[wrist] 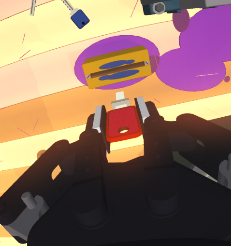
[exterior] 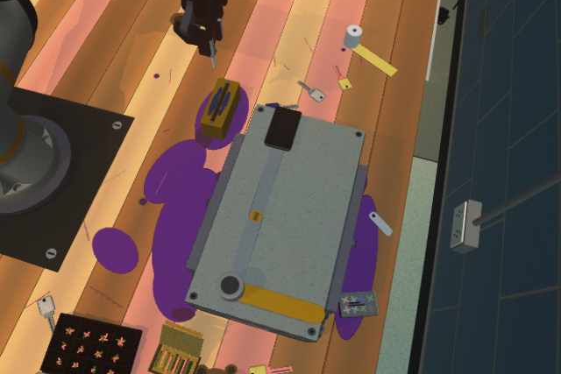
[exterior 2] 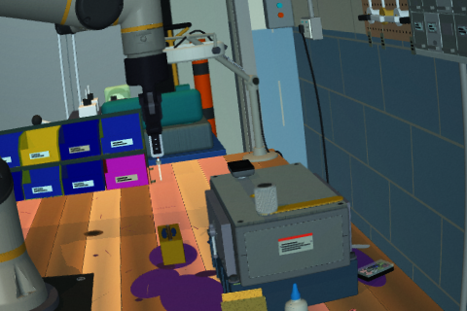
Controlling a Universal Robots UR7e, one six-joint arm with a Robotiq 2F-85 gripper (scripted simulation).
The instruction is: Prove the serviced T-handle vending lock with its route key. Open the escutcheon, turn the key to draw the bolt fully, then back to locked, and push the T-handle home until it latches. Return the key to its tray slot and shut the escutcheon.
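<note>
In the middle of the striped wooden bench stands the grey lock box [exterior: 276,220] [exterior 2: 282,226], with a yellow keyhole [exterior: 256,215] in its top, a black escutcheon flap [exterior: 282,128] [exterior 2: 241,167] at its far end and a knurled T-handle knob [exterior: 230,285] [exterior 2: 265,198] on a yellow bar [exterior: 283,304] at the near end. The yellow key tray [exterior: 220,108] [exterior 2: 170,244] [wrist: 116,66] stands left of the box on a purple patch, its slot empty. My gripper [exterior: 209,42] [exterior 2: 156,148] [wrist: 120,112] hangs above the bench beyond the tray, closed on the red-headed route key [wrist: 123,123], blade down.
Behind the bench stand blue, yellow and magenta storage bins [exterior 2: 73,155] and a desk lamp [exterior 2: 228,65]. Loose keys [exterior: 313,92] [wrist: 76,15] [exterior: 46,309], a tape roll [exterior: 352,36], a tag [exterior: 380,223] and small trays [exterior: 93,345] lie around the box. The arm's base plate [exterior: 50,175] sits left.
</note>
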